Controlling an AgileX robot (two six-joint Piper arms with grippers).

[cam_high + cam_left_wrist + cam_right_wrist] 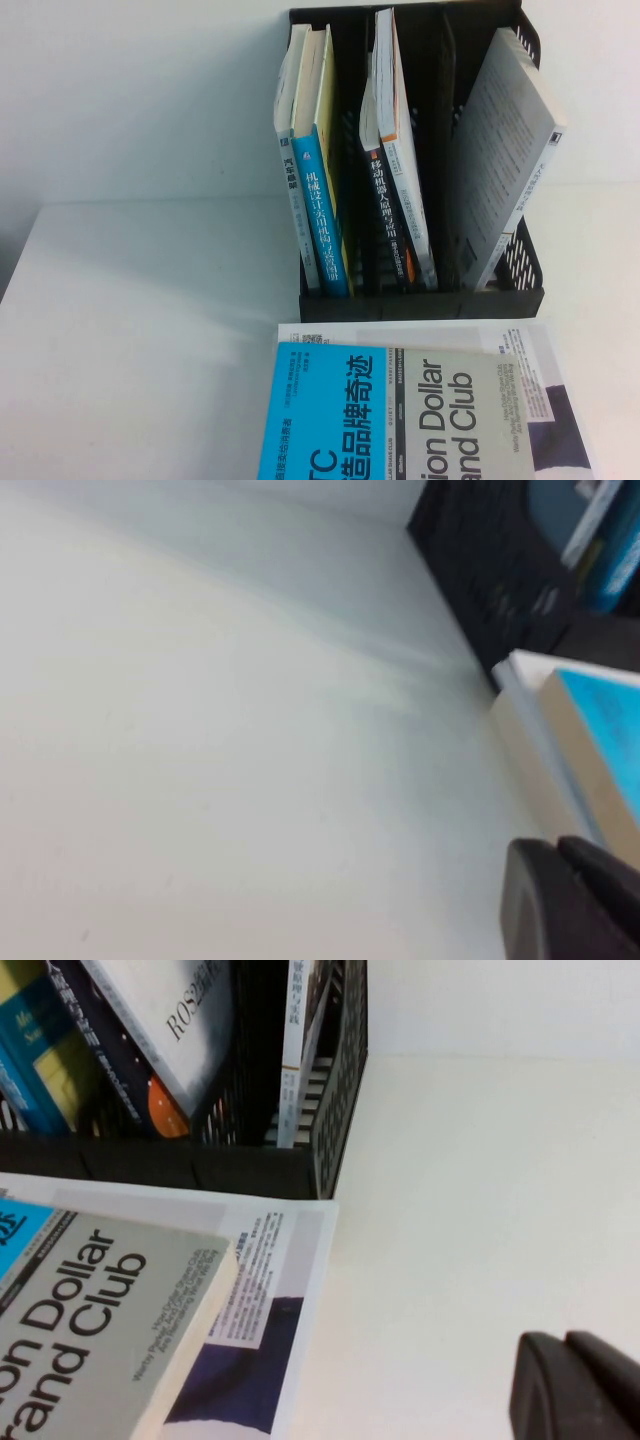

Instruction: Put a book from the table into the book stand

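A blue and grey book titled "Dollar Brand Club" lies flat on top of a larger white and purple book at the table's front edge. Just behind them stands the black mesh book stand, with several upright books in its slots. Neither gripper shows in the high view. In the left wrist view my left gripper is shut and empty, just beside the edge of the blue book. In the right wrist view my right gripper is shut and empty over bare table, beside the grey book.
In the stand, two books lean in the left slot, two more stand in the middle, and a grey one leans in the right slot. White table spreads to the left of the stack. A white wall rises behind.
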